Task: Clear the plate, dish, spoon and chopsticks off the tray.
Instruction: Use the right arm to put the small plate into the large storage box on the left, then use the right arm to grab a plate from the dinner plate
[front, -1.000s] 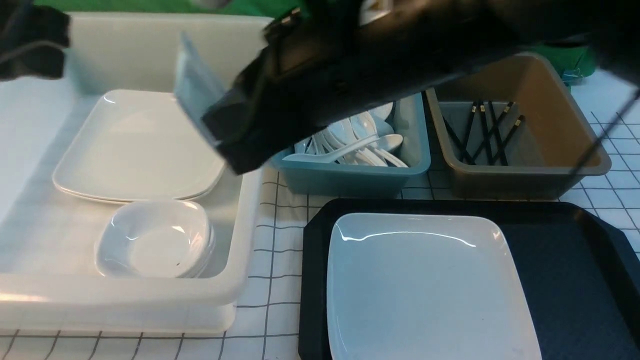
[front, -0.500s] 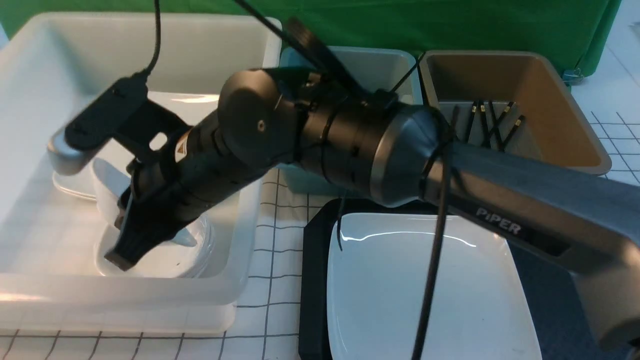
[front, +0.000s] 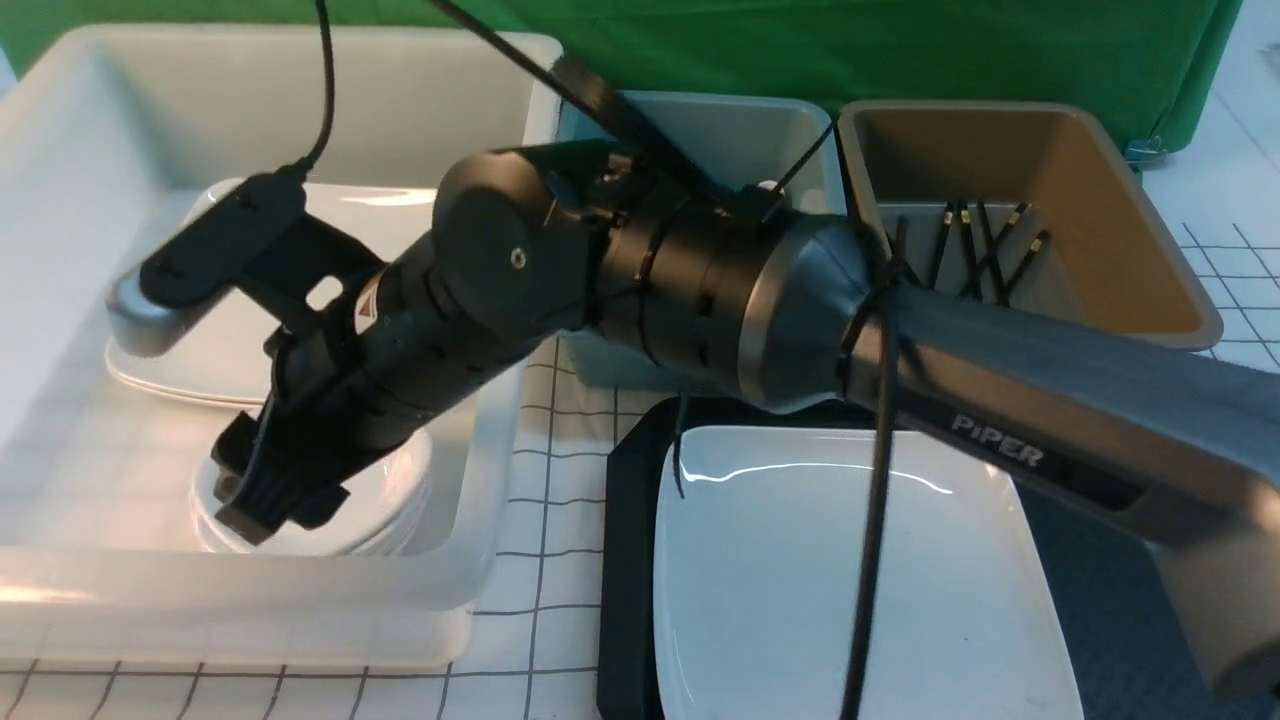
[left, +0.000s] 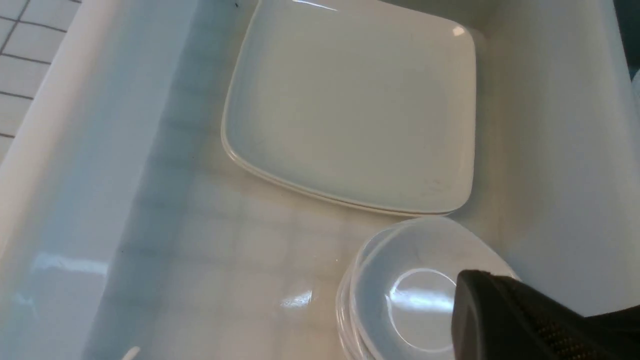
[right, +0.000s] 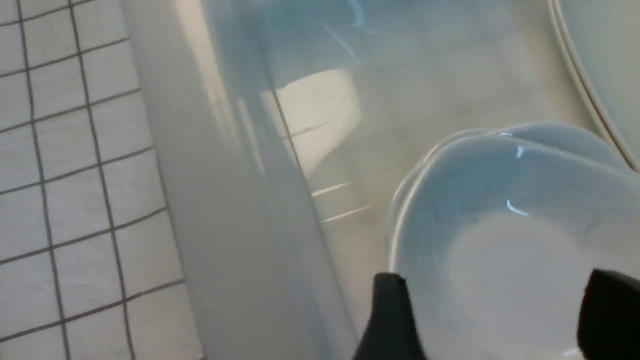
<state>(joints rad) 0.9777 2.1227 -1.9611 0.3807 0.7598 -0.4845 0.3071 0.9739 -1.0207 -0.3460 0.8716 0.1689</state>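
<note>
Right wrist view: right pincer (right: 495, 280) wide open over dish (right: 500, 225) stacked in white tub (right: 225, 200), holding nothing; left pincer closed. Dish step finishing. Next: lift clear, fetch plate (front: 760, 580) off tray (front: 625, 560).

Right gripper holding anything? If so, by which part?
Nothing held. The right gripper has its jaws wide open over the top dish stacked in the white tub, not closed on its rim.

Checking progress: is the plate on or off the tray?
On: the plate lies flat on the tray, within its rim.
</note>
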